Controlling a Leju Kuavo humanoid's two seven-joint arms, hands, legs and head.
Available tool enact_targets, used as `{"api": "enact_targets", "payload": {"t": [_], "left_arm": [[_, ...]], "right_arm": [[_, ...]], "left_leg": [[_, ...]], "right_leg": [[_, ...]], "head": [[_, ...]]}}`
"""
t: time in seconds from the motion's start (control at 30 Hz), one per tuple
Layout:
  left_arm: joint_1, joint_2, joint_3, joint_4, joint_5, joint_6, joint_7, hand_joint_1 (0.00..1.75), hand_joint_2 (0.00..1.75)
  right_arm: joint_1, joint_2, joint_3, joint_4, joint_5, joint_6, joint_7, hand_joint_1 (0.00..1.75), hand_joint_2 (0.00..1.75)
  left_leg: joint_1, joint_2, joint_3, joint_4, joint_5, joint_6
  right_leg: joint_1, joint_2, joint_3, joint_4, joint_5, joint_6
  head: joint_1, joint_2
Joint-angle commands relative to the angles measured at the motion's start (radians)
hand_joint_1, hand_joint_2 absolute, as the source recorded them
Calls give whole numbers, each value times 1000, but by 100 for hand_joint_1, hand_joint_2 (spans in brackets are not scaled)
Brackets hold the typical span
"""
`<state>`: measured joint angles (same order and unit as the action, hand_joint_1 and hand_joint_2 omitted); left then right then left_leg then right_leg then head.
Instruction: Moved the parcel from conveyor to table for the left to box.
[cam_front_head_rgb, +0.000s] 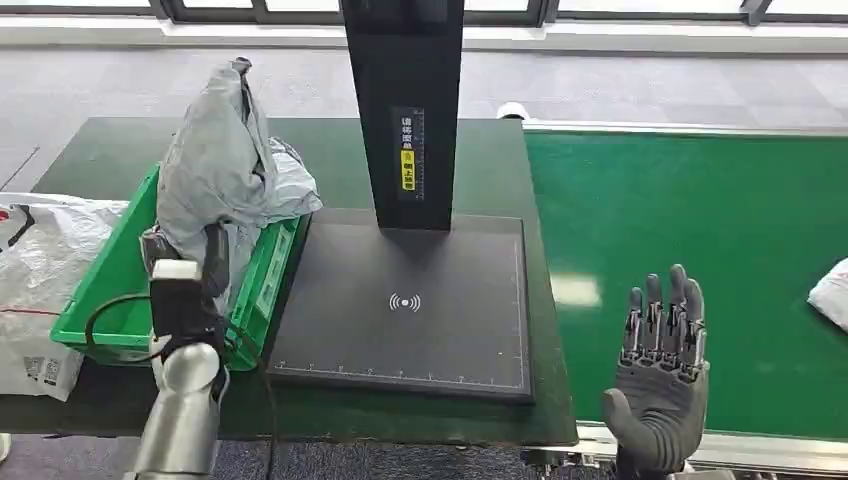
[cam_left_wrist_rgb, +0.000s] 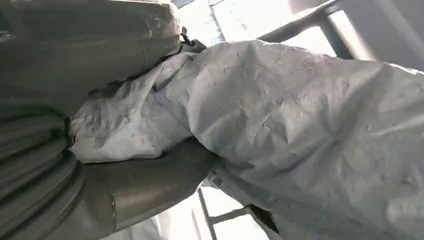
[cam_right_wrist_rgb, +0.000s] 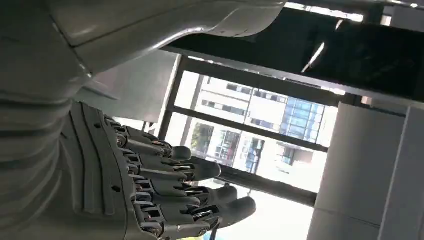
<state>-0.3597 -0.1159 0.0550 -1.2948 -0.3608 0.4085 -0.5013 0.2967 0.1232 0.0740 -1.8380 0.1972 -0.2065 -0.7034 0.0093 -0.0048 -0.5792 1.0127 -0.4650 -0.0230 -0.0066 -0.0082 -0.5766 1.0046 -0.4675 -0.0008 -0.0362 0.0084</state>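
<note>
A crumpled grey parcel bag (cam_front_head_rgb: 225, 165) stands tall over the green box (cam_front_head_rgb: 105, 285) at the table's left. My left hand (cam_front_head_rgb: 210, 258) grips its lower end from the near side. Up close, the parcel (cam_left_wrist_rgb: 300, 125) is squeezed between the thumb and fingers of my left hand (cam_left_wrist_rgb: 135, 185). My right hand (cam_front_head_rgb: 662, 365) hovers above the near edge of the green conveyor (cam_front_head_rgb: 700, 200), fingers (cam_right_wrist_rgb: 175, 187) spread and straight, holding nothing. A second white parcel (cam_front_head_rgb: 830, 290) lies on the belt at the far right edge.
A black scanning pad (cam_front_head_rgb: 410, 300) with a tall black post (cam_front_head_rgb: 405, 110) fills the middle of the dark green table (cam_front_head_rgb: 120, 150). A white plastic bag (cam_front_head_rgb: 35, 290) lies left of the box. A cable loops by my left wrist.
</note>
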Motion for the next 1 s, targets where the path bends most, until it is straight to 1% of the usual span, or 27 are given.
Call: {"api": "enact_targets", "payload": {"t": [0.03, 0.1, 0.17, 0.2, 0.3, 0.53, 0.67, 0.9, 0.93, 0.97, 1.0], "left_arm": [[-388, 199, 239, 847, 60, -62, 16, 175, 175], [-412, 217, 246, 904, 52, -68, 59, 175, 175], [-414, 219, 243, 912, 45, -59, 68, 175, 175], [-412, 212, 243, 919, 38, -40, 75, 175, 175], [-404, 205, 245, 925, 35, -34, 78, 175, 175], [-395, 213, 261, 934, 15, -7, 110, 175, 175], [-393, 218, 282, 925, 17, -7, 96, 175, 175], [-395, 214, 282, 921, 13, 4, 90, 175, 175], [-400, 211, 276, 918, -11, 32, 76, 108, 175], [-416, 209, 262, 909, -39, 44, 44, 0, 0], [-427, 202, 246, 902, -61, 58, 33, 0, 0]], "right_arm": [[-50, 52, -108, 65, 2, 54, 5, 0, 175], [-49, 53, -109, 67, 3, 51, 5, 0, 175], [-44, 54, -109, 64, 3, 51, 5, 0, 175], [-31, 53, -107, 54, 3, 50, 5, 0, 175], [-22, 53, -107, 48, 4, 52, 5, 0, 175], [-15, 54, -111, 49, 10, 68, 5, 0, 175], [-17, 64, -118, 57, 14, 71, 5, 0, 175], [-16, 66, -119, 55, 15, 71, 5, 0, 175], [-16, 70, -121, 53, 19, 71, 5, 0, 175], [-17, 78, -128, 52, 20, 70, 5, 0, 175], [-15, 84, -136, 51, 23, 69, 5, 0, 175]], "left_leg": [[0, 3, 4, -4, 3, -1], [0, 7, 4, -3, 2, -2], [1, 9, 3, -2, 2, -2], [1, 8, 1, -1, 2, -2], [-1, 6, 3, -4, 3, -1], [0, 7, 3, -4, 3, -1], [0, 8, 5, -5, 3, -1], [0, 8, 8, -6, 3, -1], [0, 8, 8, -5, 2, -1], [0, 8, 8, -6, 3, -1], [0, 7, 7, -5, 2, -1]], "right_leg": [[1, 3, 2, -1, 2, -1], [1, 8, 0, 0, 4, -3], [2, 9, -1, 0, 4, -3], [2, 9, -2, 1, 3, -3], [1, 7, 0, -1, 3, -3], [0, 9, 0, -1, 4, -3], [0, 9, 1, -1, 4, -3], [1, 9, 3, -2, 4, -3], [1, 8, 3, 0, 3, -3], [1, 8, 3, -1, 4, -3], [1, 8, 3, 0, 3, -3]], "head": [[0, 0], [0, 0], [0, 0], [0, 0], [0, 0], [0, 0], [0, 0], [0, 0], [0, 0], [0, 0], [0, 0]]}}
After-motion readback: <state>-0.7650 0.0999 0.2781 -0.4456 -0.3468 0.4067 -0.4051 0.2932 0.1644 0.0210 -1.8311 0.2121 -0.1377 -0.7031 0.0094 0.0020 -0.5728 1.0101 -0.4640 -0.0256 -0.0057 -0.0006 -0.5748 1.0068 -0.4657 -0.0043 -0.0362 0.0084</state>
